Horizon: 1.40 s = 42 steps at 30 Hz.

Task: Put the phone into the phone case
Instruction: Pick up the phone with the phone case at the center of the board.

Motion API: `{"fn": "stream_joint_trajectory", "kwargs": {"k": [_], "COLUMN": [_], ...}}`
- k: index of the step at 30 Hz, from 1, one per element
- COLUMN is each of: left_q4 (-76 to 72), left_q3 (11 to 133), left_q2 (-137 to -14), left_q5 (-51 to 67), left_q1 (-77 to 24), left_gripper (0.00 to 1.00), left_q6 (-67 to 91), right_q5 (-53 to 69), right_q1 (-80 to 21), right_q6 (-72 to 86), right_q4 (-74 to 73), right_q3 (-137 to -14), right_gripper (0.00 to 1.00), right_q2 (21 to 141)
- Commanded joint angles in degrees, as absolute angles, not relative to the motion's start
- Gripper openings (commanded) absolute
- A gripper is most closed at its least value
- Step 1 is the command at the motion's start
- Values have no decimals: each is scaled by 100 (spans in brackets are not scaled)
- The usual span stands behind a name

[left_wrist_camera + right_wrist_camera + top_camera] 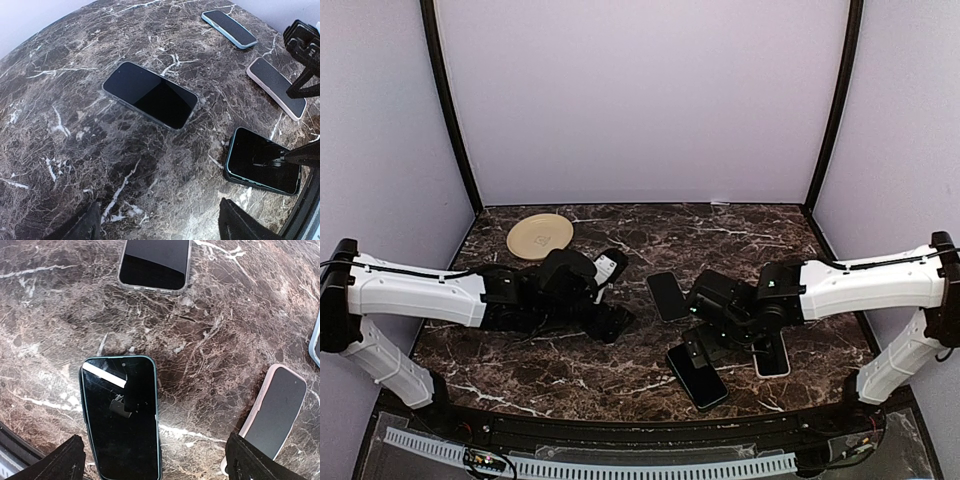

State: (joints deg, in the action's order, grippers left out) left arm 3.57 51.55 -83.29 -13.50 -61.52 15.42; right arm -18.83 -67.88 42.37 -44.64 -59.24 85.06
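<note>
Top view: a teal-edged phone (696, 375) lies flat on the marble surface (570, 370) by the right arm (860, 285). Left wrist: left tool (159, 210) wide, empty. Right wrist: right tool (154, 440) wide, empty, above that phone.

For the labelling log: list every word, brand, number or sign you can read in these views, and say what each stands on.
No text can be read in any view.
Round tan plate: faint mark at its centre, too small to read.
Teal-edged black phone: dark screen, only reflections, no lettering.
Clear-cased black phone: dark screen, no lettering.
</note>
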Motion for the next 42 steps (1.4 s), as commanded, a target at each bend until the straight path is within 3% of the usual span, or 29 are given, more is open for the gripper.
{"fn": "stream_joint_trajectory", "kwargs": {"k": [1,26,42], "left_q4": [432,410,26], "left_q3": [4995,4782,4495], "left_q2": [-7996,-7638,-7810], "left_q5": [-1528,-2038,-1991], "left_q1": [-6144,-6144,-6144], "left_gripper": [84,86,86], "left_q6": [1789,2095,2176], "right_q5": [-1979,-1729,-827], "right_q1": [-6820,-7133,-7409], "right_q6": [4320,5154,5083], "right_q4": [-4380,-3837,-3423], "right_q3": [-6061,-5566,-5189], "right_gripper": [99,99,99], "right_q2": [8603,8875,9469]}}
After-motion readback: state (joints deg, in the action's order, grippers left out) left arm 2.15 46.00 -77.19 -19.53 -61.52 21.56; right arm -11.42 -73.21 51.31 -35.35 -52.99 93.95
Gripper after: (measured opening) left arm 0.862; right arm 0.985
